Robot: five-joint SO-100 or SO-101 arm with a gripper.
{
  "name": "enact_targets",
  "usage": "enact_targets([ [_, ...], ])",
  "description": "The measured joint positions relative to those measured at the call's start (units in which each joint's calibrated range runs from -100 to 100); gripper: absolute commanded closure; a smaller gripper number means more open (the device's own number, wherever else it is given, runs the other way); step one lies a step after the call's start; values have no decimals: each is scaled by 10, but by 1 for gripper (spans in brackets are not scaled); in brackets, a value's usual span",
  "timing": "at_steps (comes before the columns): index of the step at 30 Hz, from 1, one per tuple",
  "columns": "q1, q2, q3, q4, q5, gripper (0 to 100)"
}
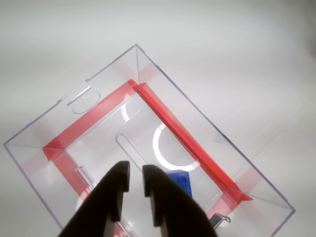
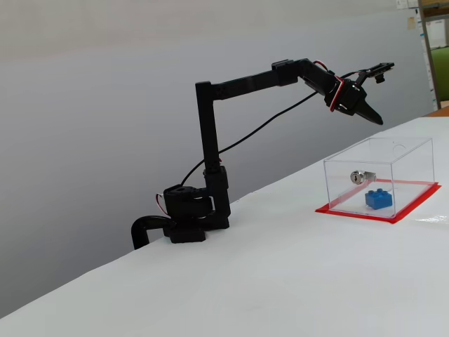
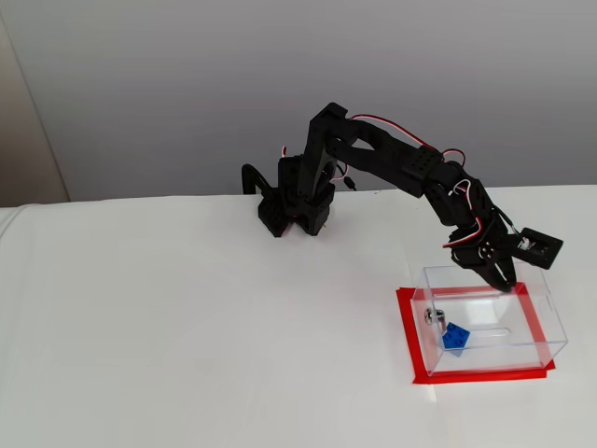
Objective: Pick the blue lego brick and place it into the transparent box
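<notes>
The table (image 3: 187, 355) was white. On it sat the box (image 3: 546, 322) (clear walls, red-edged base), the landmark. Above its open top hung the gripper (image 1: 136, 180), jaws parted a little, empty. Inside the box lay the brick (image 3: 455, 337), near the lock (image 3: 431, 316).

A black robot arm (image 3: 392, 168) reaches from the upper centre of the frame over the transparent box (image 3: 546, 327) at lower right on a white desk (image 3: 187, 336).

The blue lego brick (image 3: 455, 337) lies inside the box on its clear floor, just beside a small silver lock (image 3: 432, 316) on the left wall. The gripper (image 3: 508, 283) points down above the box's rear edge, holding nothing.
</notes>
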Motion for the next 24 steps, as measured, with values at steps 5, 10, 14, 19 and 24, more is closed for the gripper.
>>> enact_targets([
  [5,0,-8,0,0,0,98],
  [10,2,-23,0,0,0,97],
  [14,31,-85,29,-1,0,97],
  [19,90,-188,134,-3,-1,97],
  [24,124,-293,237,-3,0,97],
])
